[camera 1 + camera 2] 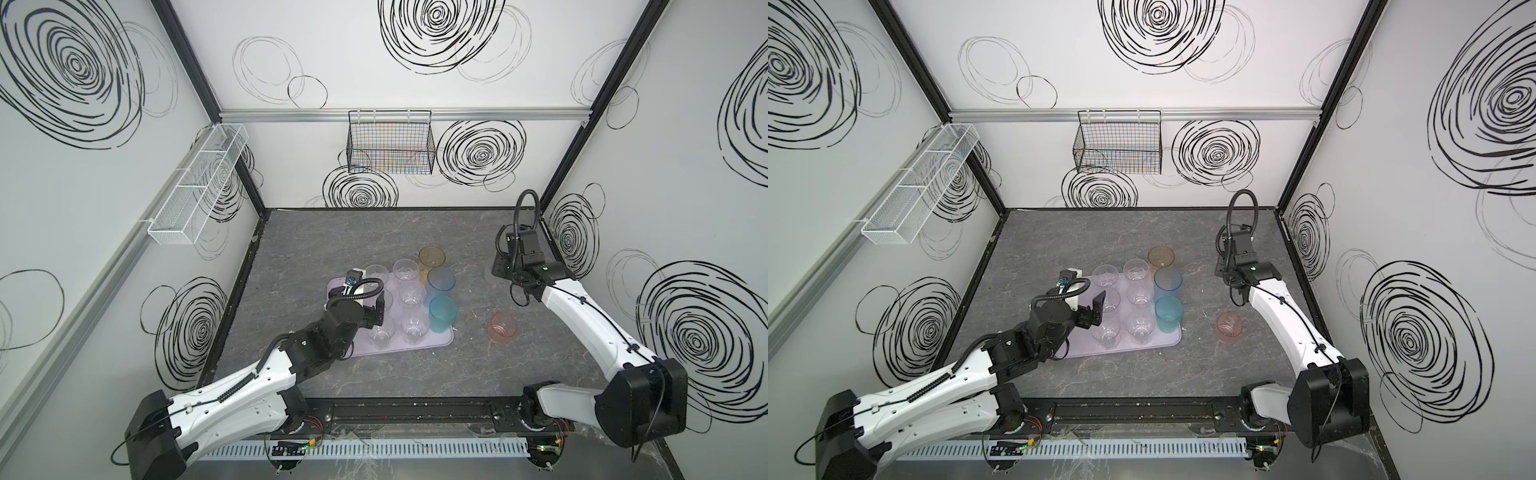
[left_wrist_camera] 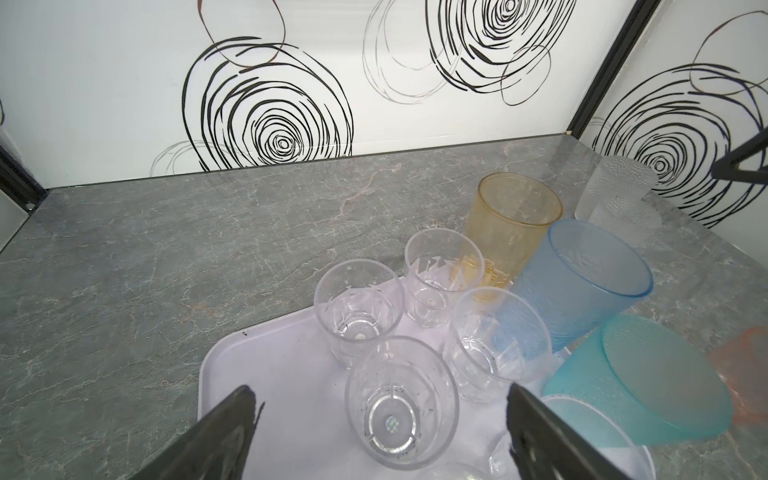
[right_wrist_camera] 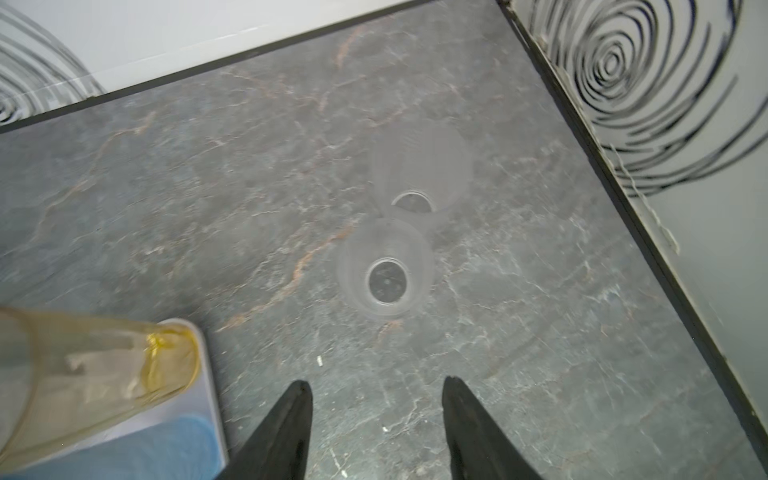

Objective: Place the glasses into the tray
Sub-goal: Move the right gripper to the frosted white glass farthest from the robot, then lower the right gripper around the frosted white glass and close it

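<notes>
Tray (image 2: 266, 374) holds 9 glasses (image 1: 415, 326) | outside it: pink glass (image 1: 503, 327), 2 frosted glasses (image 3: 386, 270) | my left gripper (image 2: 379, 390) and right gripper (image 3: 376, 380): jaws apart, empty

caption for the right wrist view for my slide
Right pincer open above the grey table, facing two frosted glasses, amber glass on the tray corner.

You see the left hand (image 2: 379, 395) with its dark fingers (image 2: 232, 428) spread wide over the lilac tray (image 2: 257, 374); one short clear glass (image 2: 401, 403) stands between them, apart from both. Three more clear glasses (image 2: 358, 316) stand upright just beyond, beside the amber glass (image 2: 513, 224), blue glass (image 2: 582, 282) and teal glass (image 2: 636, 382). On the grey counter (image 2: 166, 257) stand a frosted tumbler (image 2: 615, 195) and a pink glass (image 2: 744, 374), partly cut off.
</notes>
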